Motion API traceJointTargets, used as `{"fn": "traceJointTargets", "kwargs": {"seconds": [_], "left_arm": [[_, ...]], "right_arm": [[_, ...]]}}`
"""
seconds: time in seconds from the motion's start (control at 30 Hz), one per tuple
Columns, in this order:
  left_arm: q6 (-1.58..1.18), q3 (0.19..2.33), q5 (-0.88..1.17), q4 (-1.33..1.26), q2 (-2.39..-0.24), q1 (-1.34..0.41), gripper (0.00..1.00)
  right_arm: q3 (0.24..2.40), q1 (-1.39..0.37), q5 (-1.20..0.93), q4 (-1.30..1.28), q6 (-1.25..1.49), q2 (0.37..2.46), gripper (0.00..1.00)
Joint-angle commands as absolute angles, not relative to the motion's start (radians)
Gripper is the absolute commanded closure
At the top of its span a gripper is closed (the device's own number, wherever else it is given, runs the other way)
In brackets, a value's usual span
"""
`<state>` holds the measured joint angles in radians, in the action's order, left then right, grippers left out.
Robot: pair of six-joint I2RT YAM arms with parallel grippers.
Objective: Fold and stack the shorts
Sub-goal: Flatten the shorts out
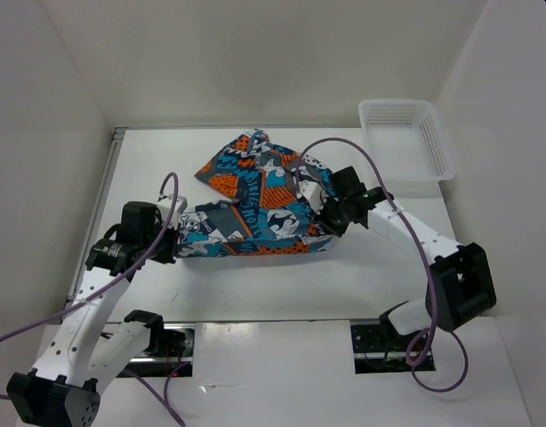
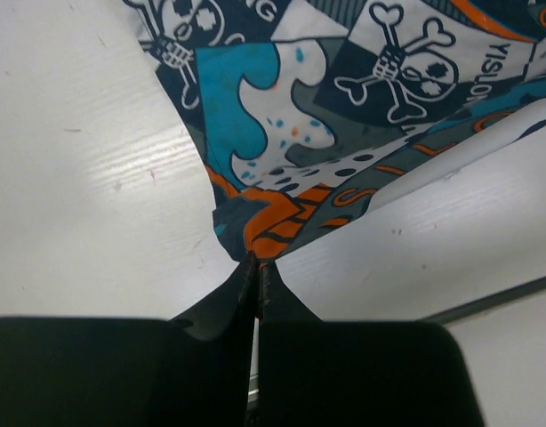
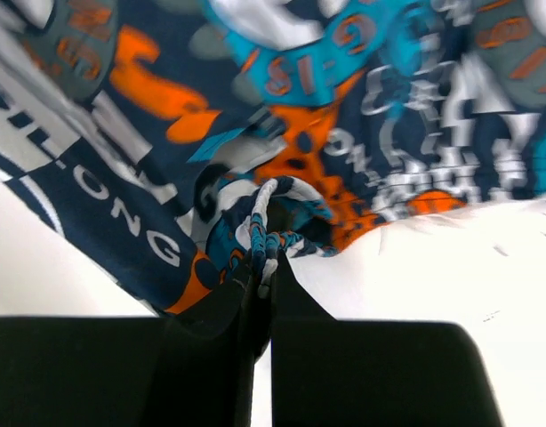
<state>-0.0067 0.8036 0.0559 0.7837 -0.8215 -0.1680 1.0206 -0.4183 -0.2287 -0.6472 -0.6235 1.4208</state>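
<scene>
The patchwork shorts (image 1: 260, 200), teal, orange, white and dark grey, lie bunched on the white table (image 1: 282, 285) between the arms. My left gripper (image 1: 177, 233) is shut on the shorts' near left corner; in the left wrist view the jaws (image 2: 257, 262) pinch an orange and grey hem (image 2: 282, 227). My right gripper (image 1: 329, 218) is shut on the shorts' right edge; in the right wrist view the jaws (image 3: 266, 262) pinch a gathered fold of cloth (image 3: 273, 213) lifted off the table.
A white plastic mesh basket (image 1: 405, 138) stands at the back right corner. White walls close in the table at the back and both sides. A purple cable (image 1: 380, 178) loops over the right arm.
</scene>
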Motion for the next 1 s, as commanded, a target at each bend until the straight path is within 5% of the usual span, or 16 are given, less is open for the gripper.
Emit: {"fn": "traceJointTargets", "kwargs": {"seconds": [0.0, 0.1, 0.23, 0.27, 0.3, 0.4, 0.5, 0.63, 0.97], "left_arm": [[0.0, 0.801, 0.017, 0.893, -0.766, -0.152, 0.97], [0.0, 0.825, 0.08, 0.948, -0.741, -0.152, 0.94], [0.0, 0.873, 0.144, 1.0, -0.718, -0.152, 0.82], [0.0, 0.882, 0.156, 1.012, -0.709, -0.152, 0.42], [0.0, 0.894, 0.182, 1.023, -0.698, -0.152, 0.23], [0.0, 0.919, 0.201, 1.034, -0.689, -0.152, 0.17], [0.0, 0.919, 0.166, 0.953, -0.701, -0.152, 0.17], [0.0, 0.859, 0.055, 0.77, -0.803, -0.152, 0.2], [0.0, 0.928, -0.077, 0.372, -1.333, -0.152, 0.34]], "right_arm": [[0.976, -0.454, -0.118, -0.77, -0.767, 1.385, 0.95], [0.962, -0.475, -0.135, -0.839, -0.816, 1.376, 0.91], [0.95, -0.526, -0.172, -0.98, -0.942, 1.362, 0.54], [0.934, -0.538, -0.144, -0.997, -0.965, 1.345, 0.4], [0.934, -0.548, -0.127, -1.008, -0.982, 1.345, 0.33], [0.962, -0.548, -0.091, -0.988, -0.982, 1.318, 0.15], [1.027, -0.548, -0.104, -0.933, -0.951, 1.276, 0.08], [1.101, -0.548, -0.149, -0.757, -0.8, 1.262, 0.1], [1.085, -0.626, -0.204, -0.483, -0.589, 1.414, 0.67]]}}
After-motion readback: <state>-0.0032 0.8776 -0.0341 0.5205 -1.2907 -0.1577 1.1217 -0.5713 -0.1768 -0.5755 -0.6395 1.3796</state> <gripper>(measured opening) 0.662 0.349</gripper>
